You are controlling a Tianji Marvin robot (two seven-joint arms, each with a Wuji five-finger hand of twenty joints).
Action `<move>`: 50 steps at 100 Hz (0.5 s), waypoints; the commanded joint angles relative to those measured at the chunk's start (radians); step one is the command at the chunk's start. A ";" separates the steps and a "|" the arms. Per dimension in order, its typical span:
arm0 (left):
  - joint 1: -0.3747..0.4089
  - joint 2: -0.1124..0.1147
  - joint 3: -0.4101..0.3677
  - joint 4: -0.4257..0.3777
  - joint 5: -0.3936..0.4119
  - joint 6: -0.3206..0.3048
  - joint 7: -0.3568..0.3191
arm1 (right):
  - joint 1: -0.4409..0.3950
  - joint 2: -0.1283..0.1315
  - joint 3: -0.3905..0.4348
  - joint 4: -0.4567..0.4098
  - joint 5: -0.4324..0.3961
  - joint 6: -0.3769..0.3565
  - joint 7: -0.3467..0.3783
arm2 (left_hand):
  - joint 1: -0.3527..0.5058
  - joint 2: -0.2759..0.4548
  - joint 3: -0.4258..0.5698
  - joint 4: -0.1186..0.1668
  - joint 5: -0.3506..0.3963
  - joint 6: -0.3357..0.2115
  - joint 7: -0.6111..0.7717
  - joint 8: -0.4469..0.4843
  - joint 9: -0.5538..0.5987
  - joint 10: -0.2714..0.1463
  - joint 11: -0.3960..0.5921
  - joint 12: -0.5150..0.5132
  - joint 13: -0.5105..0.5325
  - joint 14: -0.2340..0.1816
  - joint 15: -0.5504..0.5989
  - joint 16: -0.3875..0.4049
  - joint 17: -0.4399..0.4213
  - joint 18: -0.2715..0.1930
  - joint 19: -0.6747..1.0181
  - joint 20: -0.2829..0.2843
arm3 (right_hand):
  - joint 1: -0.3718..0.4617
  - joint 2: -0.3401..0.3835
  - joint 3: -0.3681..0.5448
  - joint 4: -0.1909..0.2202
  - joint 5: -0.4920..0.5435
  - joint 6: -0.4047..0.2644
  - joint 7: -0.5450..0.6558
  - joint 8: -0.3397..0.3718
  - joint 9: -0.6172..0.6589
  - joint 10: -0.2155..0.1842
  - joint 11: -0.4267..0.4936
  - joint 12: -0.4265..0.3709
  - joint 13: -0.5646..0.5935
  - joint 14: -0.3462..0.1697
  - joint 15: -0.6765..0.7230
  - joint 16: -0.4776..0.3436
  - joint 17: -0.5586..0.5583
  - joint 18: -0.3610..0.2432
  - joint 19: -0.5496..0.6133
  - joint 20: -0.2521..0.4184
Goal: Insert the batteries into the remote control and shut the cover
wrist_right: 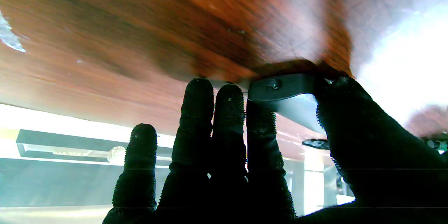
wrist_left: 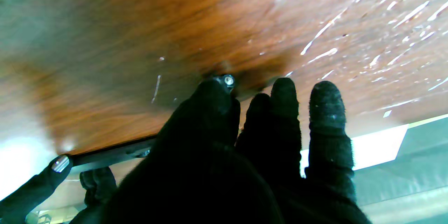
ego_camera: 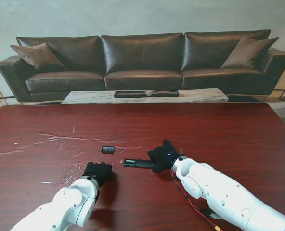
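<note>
The black remote control lies on the red-brown table, its open end pointing to my left. My right hand is shut on its right end; in the right wrist view the remote control sits pinched between thumb and fingers. The small black cover lies apart, a little farther from me. My left hand rests fingertips down on the table, left of the remote. In the left wrist view a battery shows its metal end, pinched between the thumb and fingers of the left hand. A second battery is not visible.
White scratches and smears mark the table's left half. A dark leather sofa and a low marble table stand beyond the far edge. A red cable runs along my right forearm.
</note>
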State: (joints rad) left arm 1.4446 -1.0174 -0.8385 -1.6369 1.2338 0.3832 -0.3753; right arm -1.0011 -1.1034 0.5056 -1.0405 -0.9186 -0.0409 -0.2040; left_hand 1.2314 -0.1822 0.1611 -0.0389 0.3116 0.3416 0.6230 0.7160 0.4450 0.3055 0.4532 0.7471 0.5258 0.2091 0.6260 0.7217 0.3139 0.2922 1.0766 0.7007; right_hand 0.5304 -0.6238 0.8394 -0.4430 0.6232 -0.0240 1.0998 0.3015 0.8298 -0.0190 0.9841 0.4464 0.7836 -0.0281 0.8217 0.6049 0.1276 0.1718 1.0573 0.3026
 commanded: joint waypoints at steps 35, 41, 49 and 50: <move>-0.015 0.005 0.032 0.030 0.005 0.007 -0.034 | -0.016 0.008 -0.010 0.021 -0.005 -0.001 0.010 | 0.060 -0.081 0.029 0.011 0.111 -0.120 0.231 -0.066 0.199 -0.019 -0.015 0.161 0.134 -0.024 0.094 0.008 0.124 0.002 0.079 -0.039 | 0.143 0.093 0.067 0.080 0.094 -0.184 0.124 0.059 0.010 -0.002 -0.029 -0.030 -0.005 -0.012 0.001 0.007 -0.021 0.015 0.010 0.022; -0.019 0.005 0.036 0.034 0.004 0.006 -0.033 | -0.016 0.008 -0.010 0.021 -0.006 -0.001 0.010 | 0.060 -0.083 0.040 0.009 0.118 -0.122 0.241 -0.081 0.222 -0.036 -0.029 0.173 0.146 -0.029 0.097 0.007 0.135 0.000 0.084 -0.044 | 0.142 0.094 0.067 0.080 0.094 -0.184 0.123 0.059 0.010 -0.002 -0.029 -0.030 -0.005 -0.012 0.001 0.007 -0.021 0.016 0.010 0.022; -0.025 0.005 0.043 0.039 -0.004 0.010 -0.028 | -0.017 0.008 -0.009 0.021 -0.006 0.000 0.010 | 0.059 -0.085 0.061 0.013 0.127 -0.122 0.244 -0.090 0.236 -0.033 -0.041 0.177 0.154 -0.027 0.096 0.005 0.145 0.003 0.086 -0.048 | 0.142 0.094 0.067 0.080 0.093 -0.184 0.123 0.059 0.008 -0.002 -0.029 -0.030 -0.006 -0.012 0.001 0.007 -0.021 0.016 0.010 0.022; -0.026 0.005 0.044 0.040 -0.005 0.011 -0.028 | -0.017 0.008 -0.009 0.021 -0.007 0.000 0.010 | 0.060 -0.085 0.064 0.012 0.128 -0.122 0.244 -0.091 0.238 -0.034 -0.043 0.177 0.155 -0.026 0.096 0.005 0.146 0.003 0.086 -0.049 | 0.142 0.094 0.066 0.080 0.093 -0.184 0.123 0.059 0.009 -0.001 -0.029 -0.030 -0.006 -0.012 0.001 0.007 -0.021 0.016 0.010 0.022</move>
State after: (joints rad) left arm 1.4093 -1.0162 -0.8063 -1.6238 1.2438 0.3911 -0.3943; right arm -1.0004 -1.1034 0.5052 -1.0392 -0.9187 -0.0412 -0.2047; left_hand 1.2327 -0.2327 0.1934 -0.0351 0.3661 0.3410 0.8281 0.6561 0.6465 0.2730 0.4202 0.9129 0.6548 0.1998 0.7036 0.7207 0.4490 0.2906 1.1383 0.6653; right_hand 0.5307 -0.6167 0.8340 -0.4430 0.6232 -0.0250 1.0998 0.3015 0.8286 -0.0212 0.9842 0.4466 0.7836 -0.0281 0.8216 0.6049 0.1273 0.1720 1.0573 0.3026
